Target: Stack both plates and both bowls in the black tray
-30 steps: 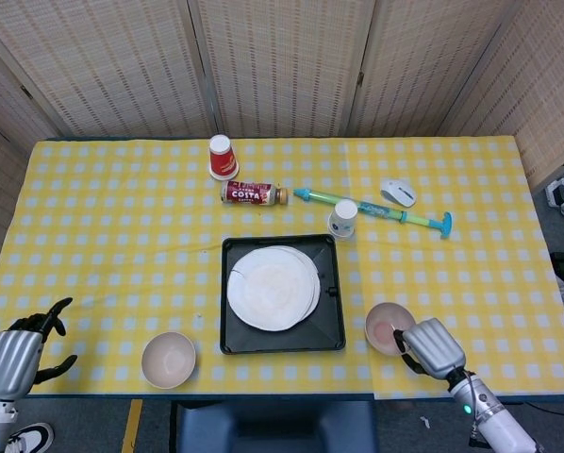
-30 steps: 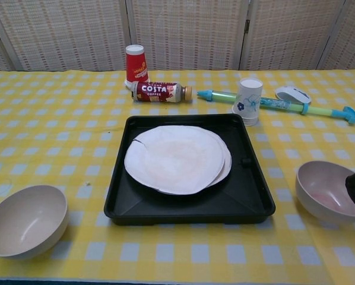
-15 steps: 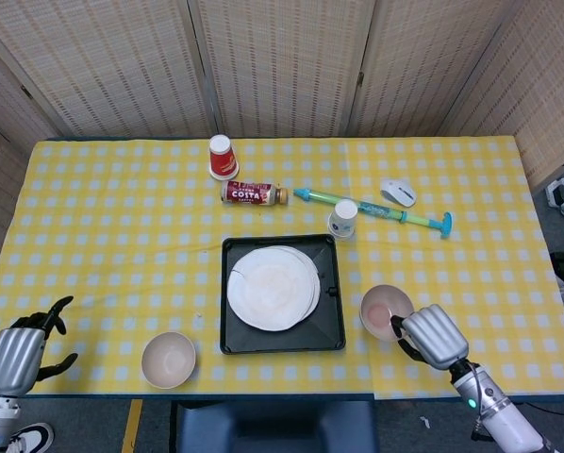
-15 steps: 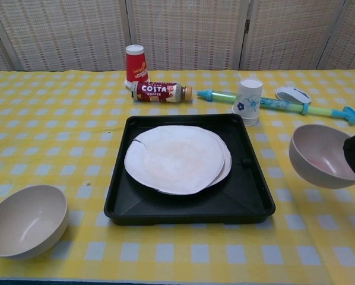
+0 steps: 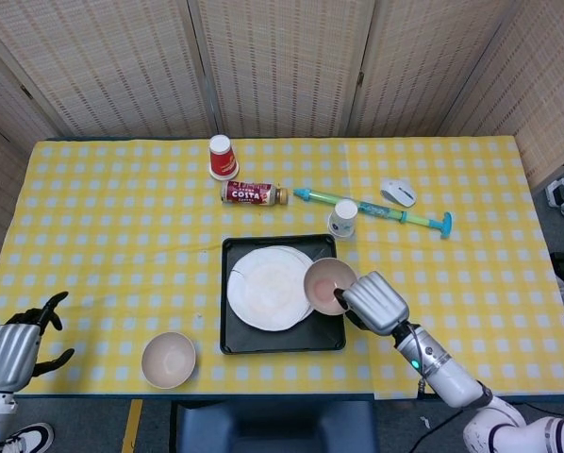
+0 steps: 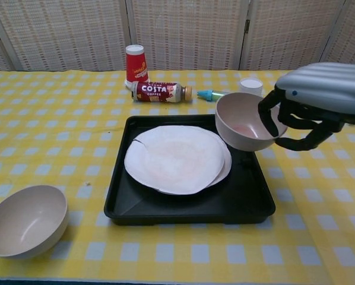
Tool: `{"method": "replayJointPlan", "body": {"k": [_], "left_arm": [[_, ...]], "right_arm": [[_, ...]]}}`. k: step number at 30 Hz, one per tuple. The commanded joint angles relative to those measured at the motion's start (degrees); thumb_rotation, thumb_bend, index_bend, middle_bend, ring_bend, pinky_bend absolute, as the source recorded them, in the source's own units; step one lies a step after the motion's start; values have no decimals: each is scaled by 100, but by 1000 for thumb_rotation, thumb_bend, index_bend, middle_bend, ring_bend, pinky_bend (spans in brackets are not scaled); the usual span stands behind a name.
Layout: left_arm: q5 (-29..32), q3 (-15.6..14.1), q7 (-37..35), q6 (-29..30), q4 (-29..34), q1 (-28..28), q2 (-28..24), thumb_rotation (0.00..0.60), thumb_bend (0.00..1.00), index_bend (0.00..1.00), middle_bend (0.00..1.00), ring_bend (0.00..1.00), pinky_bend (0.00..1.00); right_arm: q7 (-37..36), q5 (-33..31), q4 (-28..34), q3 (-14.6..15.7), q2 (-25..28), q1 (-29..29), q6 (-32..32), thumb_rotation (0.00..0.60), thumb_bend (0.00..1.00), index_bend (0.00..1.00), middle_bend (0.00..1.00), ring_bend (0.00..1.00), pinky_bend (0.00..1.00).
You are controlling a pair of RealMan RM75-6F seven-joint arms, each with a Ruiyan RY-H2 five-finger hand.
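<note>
My right hand grips a pinkish bowl by its rim and holds it in the air above the right side of the black tray. Two white plates lie stacked in the tray. A second, beige bowl sits on the table at the front left. My left hand hovers at the table's front-left edge with fingers apart, holding nothing.
Behind the tray stand a red paper cup, a lying Costa bottle, a white patterned cup, a green-blue water squirter and a white mouse.
My right hand has lifted the pinkish bowl off the table and carried it left, over the tray's right side. The left hand has barely moved.
</note>
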State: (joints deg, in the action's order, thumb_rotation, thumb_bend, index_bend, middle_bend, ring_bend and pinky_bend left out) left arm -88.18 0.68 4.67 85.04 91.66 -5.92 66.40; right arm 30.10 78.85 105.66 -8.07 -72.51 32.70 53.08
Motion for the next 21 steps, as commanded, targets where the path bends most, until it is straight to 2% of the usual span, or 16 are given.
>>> {"method": "replayJointPlan", "body": {"k": [1, 10, 18, 21], "left_arm": [[17, 31, -99, 16, -8, -2, -18, 600, 196, 171, 551, 412, 474], [92, 88, -379, 23, -76, 6, -110, 600, 196, 159, 550, 411, 474], [113, 100, -548, 30, -77, 24, -189, 600, 196, 166, 551, 413, 474], [99, 103, -554, 63, -83, 37, -197, 600, 196, 166, 551, 413, 474]], "right_arm": [[454, -657, -305, -297, -577, 541, -418, 600, 434, 689, 914, 851, 875], [1054, -1852, -1316, -503, -1794, 1514, -754, 600, 434, 689, 915, 851, 875], [862, -2031, -1871, -462, -2247, 1848, -752, 600, 434, 683, 915, 855, 875], [785, -1954, -1841, -398, -2236, 1858, -648, 600, 434, 618, 915, 851, 874]]}}
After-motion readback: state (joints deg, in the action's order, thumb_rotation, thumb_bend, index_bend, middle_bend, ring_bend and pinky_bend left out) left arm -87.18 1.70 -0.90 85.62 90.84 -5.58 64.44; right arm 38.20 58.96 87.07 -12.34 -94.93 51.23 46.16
